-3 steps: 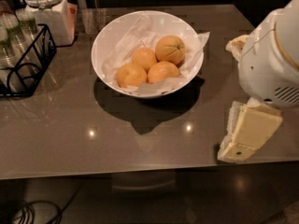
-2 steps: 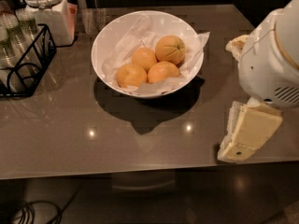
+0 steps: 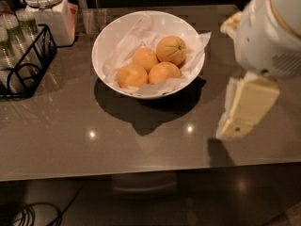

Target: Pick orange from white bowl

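Note:
The white bowl (image 3: pixel 107 32) stands on the dark table, lined with crumpled white paper. It holds several oranges. The orange (image 3: pixel 171 49), the largest and deepest in colour with a stem dimple, lies at the bowl's back right. Three smaller, paler oranges lie to its left and front. My gripper (image 3: pixel 233 128) hangs below the bulky white arm (image 3: pixel 273 32) at the right. It is over the table, to the right of and nearer than the bowl, apart from it. It holds nothing that I can see.
A white lidded jar (image 3: pixel 47 11) stands at the back left. A black wire rack (image 3: pixel 26 62) with glasses is at the left edge. A clear glass (image 3: pixel 94 19) stands behind the bowl. The table's front edge (image 3: pixel 141 171) runs across the lower part of the view.
My arm and gripper have shifted a little upward in the view, toward the far side of the table. The bowl and oranges have not moved.

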Robot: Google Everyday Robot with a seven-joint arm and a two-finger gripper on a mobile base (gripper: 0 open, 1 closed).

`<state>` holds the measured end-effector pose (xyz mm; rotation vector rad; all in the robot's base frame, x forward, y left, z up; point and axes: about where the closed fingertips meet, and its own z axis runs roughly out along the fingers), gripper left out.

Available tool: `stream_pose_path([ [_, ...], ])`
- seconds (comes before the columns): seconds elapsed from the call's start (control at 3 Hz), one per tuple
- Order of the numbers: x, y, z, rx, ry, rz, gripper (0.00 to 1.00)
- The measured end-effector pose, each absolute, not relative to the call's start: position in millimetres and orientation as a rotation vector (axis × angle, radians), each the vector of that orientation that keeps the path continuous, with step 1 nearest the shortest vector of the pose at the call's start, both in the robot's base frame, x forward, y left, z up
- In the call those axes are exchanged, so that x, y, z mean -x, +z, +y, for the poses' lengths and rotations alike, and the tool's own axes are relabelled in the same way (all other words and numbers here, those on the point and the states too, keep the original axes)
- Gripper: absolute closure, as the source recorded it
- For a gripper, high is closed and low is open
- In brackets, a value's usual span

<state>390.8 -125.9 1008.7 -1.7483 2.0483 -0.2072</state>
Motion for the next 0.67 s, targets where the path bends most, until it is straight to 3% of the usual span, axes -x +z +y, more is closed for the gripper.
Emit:
stream_pose_path([
  [0.33, -443.6, 1026.6, -99.9, 1.901, -0.223, 1.969, 0.0],
  [0.67, -451.7, 1058.2, -76.5, 1.908, -0.239, 1.879, 0.0],
])
